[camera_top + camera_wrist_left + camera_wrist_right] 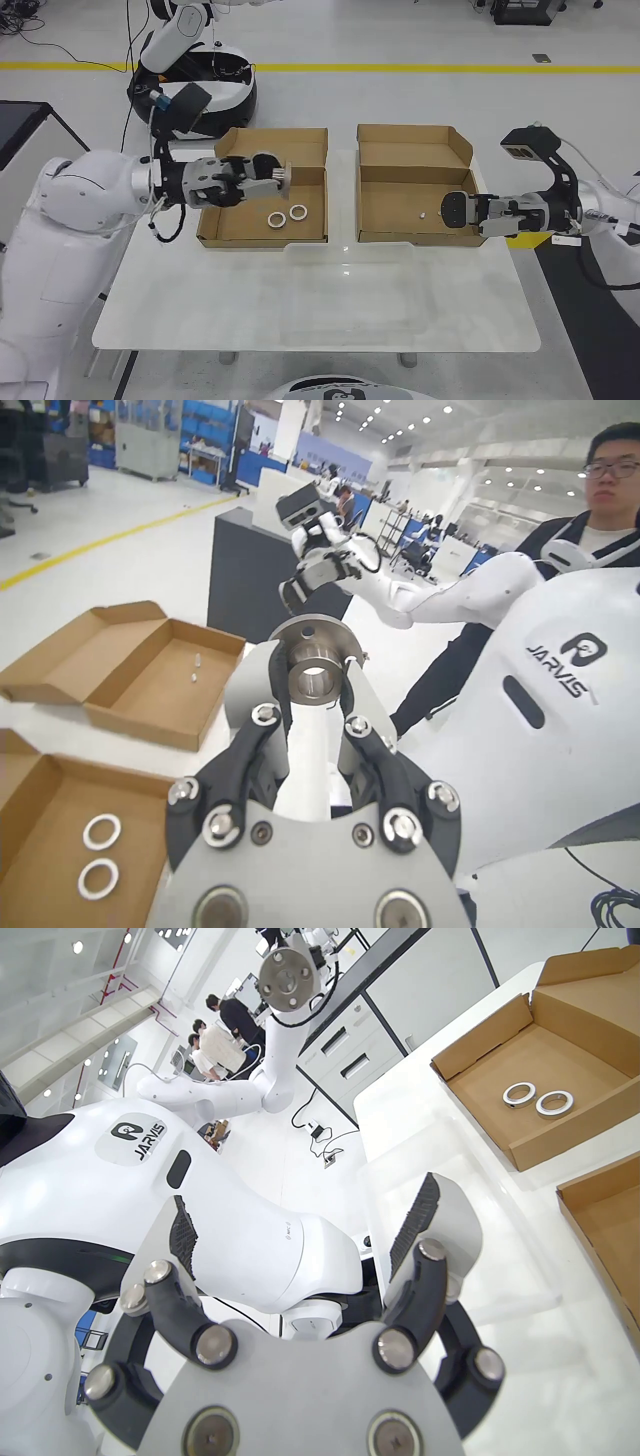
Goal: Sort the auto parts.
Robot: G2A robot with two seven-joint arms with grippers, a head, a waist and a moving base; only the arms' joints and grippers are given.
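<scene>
One heavy, slick flanged steel bushing (320,632), I judge; my left gripper (314,672) clenches its sleeve (right gripper (302,1218) gapes empty).

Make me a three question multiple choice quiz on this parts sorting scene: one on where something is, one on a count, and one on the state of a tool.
1. Where do the flat silver metal rings lie?
A. In the brown cardboard box on the left
B. In a red plastic bin
C. Stacked on a metal tray

2. How many of these rings are there?
A. One
B. Two
C. Four

3. How is the left tool?
A. Open and empty
B. Shut on a round flanged steel part
C. Shut on a ring

Answers:
1 A: both lie on that box's floor.
2 B: a pair lies side by side.
3 B: it clamps the part's barrel above the box.
</scene>
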